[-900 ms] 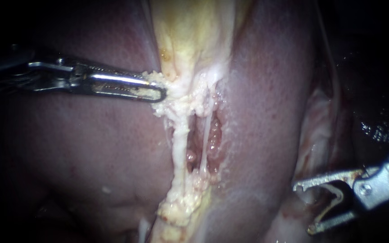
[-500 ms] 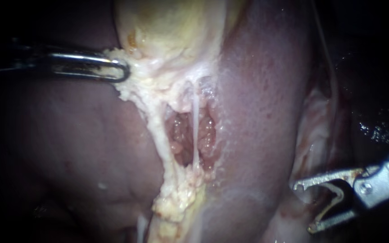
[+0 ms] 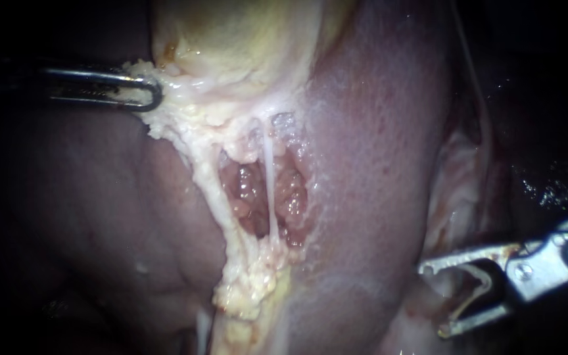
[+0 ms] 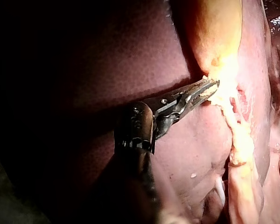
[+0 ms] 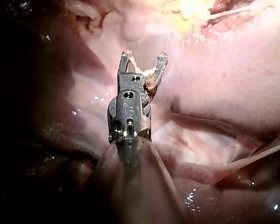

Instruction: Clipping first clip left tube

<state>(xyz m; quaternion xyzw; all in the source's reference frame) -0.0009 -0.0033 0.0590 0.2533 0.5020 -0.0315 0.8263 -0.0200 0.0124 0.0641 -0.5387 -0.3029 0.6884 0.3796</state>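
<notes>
My left instrument [image 3: 152, 97], slim polished metal with a looped tip, enters from the left. Its jaws are clamped on crumbly, pale yellow fat at the lower edge of the gallbladder [image 3: 231, 39], which is smooth and waxy yellow. The left wrist view shows the same bite [image 4: 213, 85] from the side.

Below the fat, 2 tubes run downward. The left tube [image 3: 212, 194] is a thick, whitish, ragged cord slanting to a lumpy fat mass [image 3: 248, 289]. Nothing touches it. The right tube [image 3: 269, 190] is a thin, pale thread, with red, granular tissue showing between them.

Smooth, finely stippled purple liver [image 3: 376, 131] lies on both sides. Well apart, at the lower right, my right instrument [image 3: 432, 300] hangs over wet pink folds, its toothed, forked jaws [image 5: 144, 55] spread wide and holding an open, whitish clip.
</notes>
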